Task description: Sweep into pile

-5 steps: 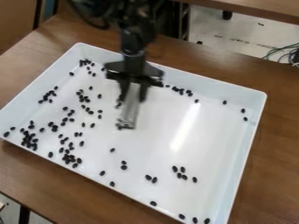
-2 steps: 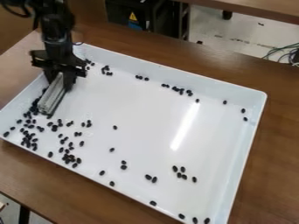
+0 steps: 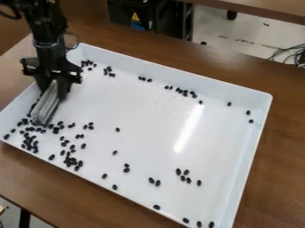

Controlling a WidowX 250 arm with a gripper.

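My gripper [image 3: 52, 85] hangs over the upper left part of the white tray, shut on a grey, flat-sided sweeping tool [image 3: 46, 106]. The tool's lower end is down on the tray floor beside the left wall. Dark oval beans [image 3: 28, 141] lie thickest in the tray's left corner, some against the tool's lower end. Another cluster of beans [image 3: 70, 160] lies near the front left edge. Smaller groups are along the back wall, such as beans [image 3: 184, 92], and toward the front right, such as beans [image 3: 183, 176]. The tool hides part of the floor behind it.
The white tray [image 3: 265, 107] has raised walls all round and sits on a brown wooden table [image 3: 283, 147]. Behind the table are a black case [image 3: 134, 13] with a yellow warning label and, at the right, some cables [image 3: 289, 53].
The gripper and tool have swept from the tray's upper middle to its left wall, then slightly toward the front left. Beans from the upper left area are now pushed toward the left corner.
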